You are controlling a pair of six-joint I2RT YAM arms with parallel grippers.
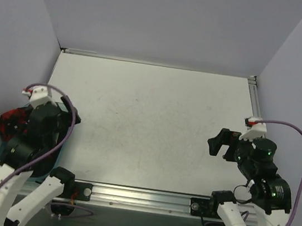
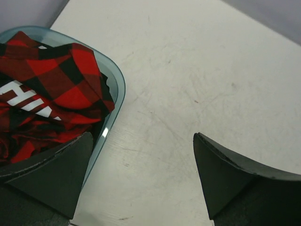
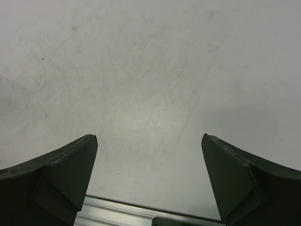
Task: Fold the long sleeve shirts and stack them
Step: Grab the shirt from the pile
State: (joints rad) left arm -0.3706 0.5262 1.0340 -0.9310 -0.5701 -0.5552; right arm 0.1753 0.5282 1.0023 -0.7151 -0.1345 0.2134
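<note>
A red-and-black check flannel shirt [image 2: 51,89] lies crumpled in a light-blue bin [image 2: 118,82] at the table's left edge; white block lettering shows on it. In the top view only a patch of the shirt [image 1: 14,120] shows beside the left arm. My left gripper [image 2: 143,141] is open and empty, held above the table just right of the bin's rim; it is also seen from above [image 1: 66,113]. My right gripper [image 3: 149,141] is open and empty above bare table near the front right [image 1: 221,142].
The white table [image 1: 150,118] has a metal rail along its front edge [image 1: 144,197] and right side [image 1: 252,99]. Grey walls close in the back and sides. Purple cables [image 1: 299,139] run from both wrists.
</note>
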